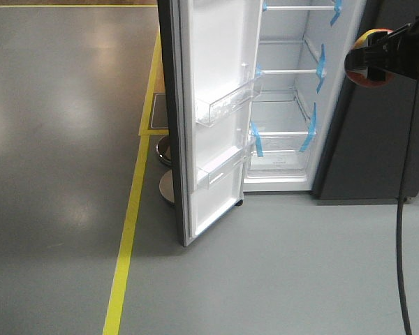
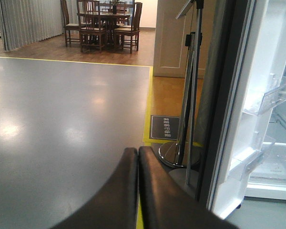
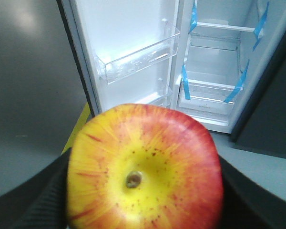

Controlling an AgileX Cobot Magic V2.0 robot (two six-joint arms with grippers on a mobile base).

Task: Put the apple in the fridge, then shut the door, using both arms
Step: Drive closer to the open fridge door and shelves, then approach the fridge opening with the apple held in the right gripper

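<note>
While your right gripper point(image 1: 374, 58) is clamped on the apple point(image 3: 143, 167) outside the fridge point(image 1: 286, 112) | door point(image 1: 220, 63) open | left gripper point(image 2: 137, 155) jaws together, empty | placing and closing are left for you

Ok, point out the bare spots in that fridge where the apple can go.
In the fridge, every shelf in view is bare: the middle shelf and the lower shelf, each flanked by blue tape strips. The clear door bins are empty too. The only crowded spot is behind the door, where metal stand bases sit.
</note>
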